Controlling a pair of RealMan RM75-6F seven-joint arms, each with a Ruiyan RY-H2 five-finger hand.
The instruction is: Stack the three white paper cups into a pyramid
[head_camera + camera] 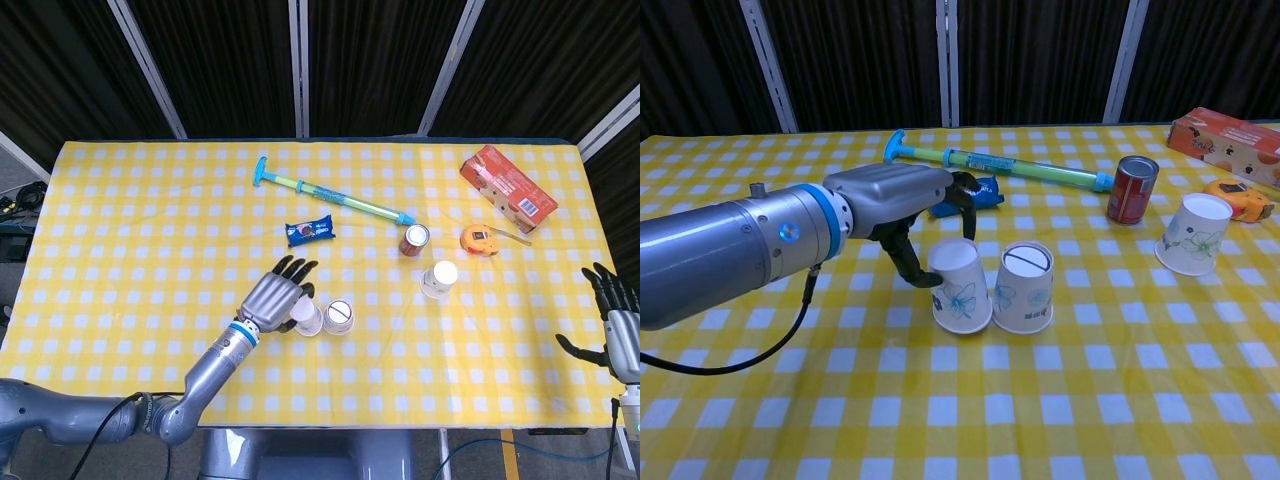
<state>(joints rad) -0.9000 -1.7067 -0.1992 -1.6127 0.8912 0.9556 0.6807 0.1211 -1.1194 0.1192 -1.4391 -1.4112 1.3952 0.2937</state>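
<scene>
My left hand (277, 300) (902, 205) grips an upside-down white paper cup (960, 285) (307, 318) low over the table, its side touching a second upside-down cup (1025, 287) (340, 315) near the table's middle. The held cup leans slightly. A third upside-down cup (1195, 233) (437, 279) stands alone further right. My right hand (618, 330) hovers open off the table's right edge, seen only in the head view.
A red can (1132, 189) stands behind and between the middle and right cups. A blue snack packet (309, 232), a long blue-green pump (335, 196), an orange tape measure (479, 239) and a red box (507, 188) lie further back on the yellow checked cloth (120, 220).
</scene>
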